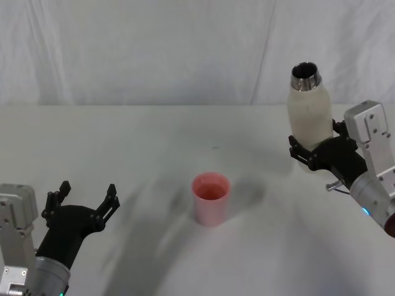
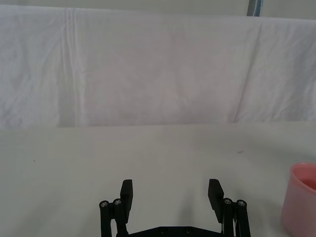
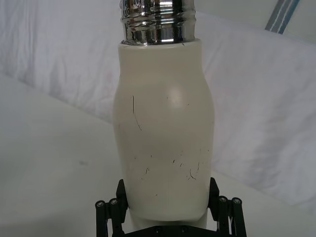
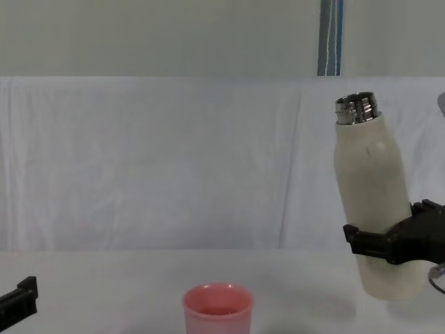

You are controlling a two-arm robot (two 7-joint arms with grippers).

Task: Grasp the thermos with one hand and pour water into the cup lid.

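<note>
White table [image 1: 154, 135], right gripper [image 1: 313, 151] fingers clamping tilted thermos [image 4: 370, 202]; cup lid [image 1: 210, 198] centre; left gripper [image 1: 86, 198] spread.

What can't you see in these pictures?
- How much water is in the tall cream-white thermos bottle: its wall is opaque.
- The bottle's bottom: in the right wrist view, the right gripper covers it.
- Most of the small pink cup lid: the left wrist view's edge cuts it.

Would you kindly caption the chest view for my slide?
Right gripper holds the tilted thermos above the table, right of the cup lid.
</note>
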